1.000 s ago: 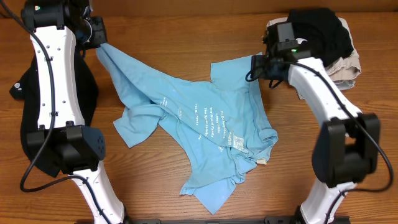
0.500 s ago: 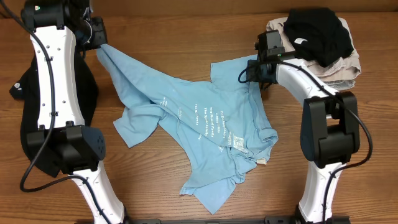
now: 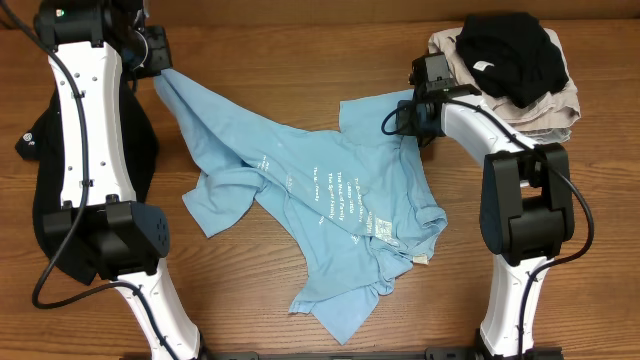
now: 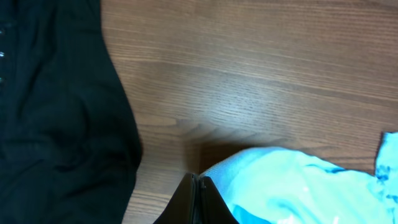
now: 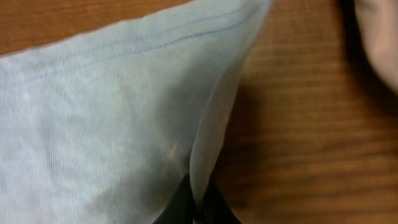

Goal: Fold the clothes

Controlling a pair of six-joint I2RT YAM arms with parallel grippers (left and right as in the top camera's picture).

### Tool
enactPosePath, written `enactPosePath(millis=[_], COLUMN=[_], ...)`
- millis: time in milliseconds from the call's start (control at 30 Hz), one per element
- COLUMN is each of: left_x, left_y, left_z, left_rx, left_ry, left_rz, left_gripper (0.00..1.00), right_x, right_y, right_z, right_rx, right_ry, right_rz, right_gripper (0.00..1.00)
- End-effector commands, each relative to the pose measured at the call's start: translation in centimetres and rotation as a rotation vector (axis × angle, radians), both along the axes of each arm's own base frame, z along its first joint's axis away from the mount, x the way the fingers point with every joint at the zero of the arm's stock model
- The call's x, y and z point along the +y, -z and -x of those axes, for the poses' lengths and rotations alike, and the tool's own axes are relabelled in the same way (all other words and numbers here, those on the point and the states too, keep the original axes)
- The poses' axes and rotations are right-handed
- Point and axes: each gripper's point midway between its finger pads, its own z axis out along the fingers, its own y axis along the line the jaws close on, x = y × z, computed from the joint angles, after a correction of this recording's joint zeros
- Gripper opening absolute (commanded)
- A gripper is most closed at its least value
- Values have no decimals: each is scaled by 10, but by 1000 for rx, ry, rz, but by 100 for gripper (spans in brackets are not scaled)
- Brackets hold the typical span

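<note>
Nearest me, the light blue T-shirt lies crumpled on the wooden surface, lettering up. Farther back, my left gripper is pressed together on its far-left corner, and my right gripper pinches its far-right edge. The wrist views show those closed fingers. Only overhead shows the black shirt lying on beige folded clothes, just beyond the right gripper.

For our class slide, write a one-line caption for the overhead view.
Left gripper and right gripper pinch far corners of a crumpled light blue T-shirt on the wooden table.
</note>
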Motion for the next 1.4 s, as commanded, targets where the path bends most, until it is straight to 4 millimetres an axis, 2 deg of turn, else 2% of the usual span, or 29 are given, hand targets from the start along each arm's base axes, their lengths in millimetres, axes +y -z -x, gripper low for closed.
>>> enactPosePath(millis=[0, 133, 300, 367, 533, 667, 867, 1100, 1233, 1333, 1367], left_x=[4, 13, 23, 30, 43, 41, 34, 36, 39, 42, 43], left_y=[-8, -47, -120, -151, -222, -261, -308, -347, -367, -380, -381], left_z=[-3, 1, 21, 34, 79, 116, 169, 233, 271, 294, 297], left_rx=[-26, -110, -267, -341, -510, -604, -737, -855, -923, -971, -975], left_ry=[23, -5, -34, -57, -107, -107, -133, -222, -293, -343, -351], left_rz=[-49, -99, -128, -140, -179, -219, -257, -342, -397, -431, -435], left_gripper=[4, 4, 4, 4, 4, 4, 4, 4, 4, 4, 4], right_x=[-5, -22, -42, -51, -67, -75, -80, -86, -93, -97, -97], right_y=[-57, -132, -233, -277, -366, -421, -485, -550, -572, -580, -581], right_z=[-17, -22, -5, 11, 59, 101, 174, 276, 327, 354, 357], right_rx=[-96, -177, -266, -306, -413, -511, -674, -930, -1055, -1119, -1126], right_ry=[19, 53, 83, 80, 104, 121, 125, 130, 152, 151, 151], right_rz=[-1, 17, 11, 17, 11, 2, -16, -46, -43, -20, -20], right_gripper=[4, 4, 4, 4, 4, 4, 4, 4, 4, 4, 4])
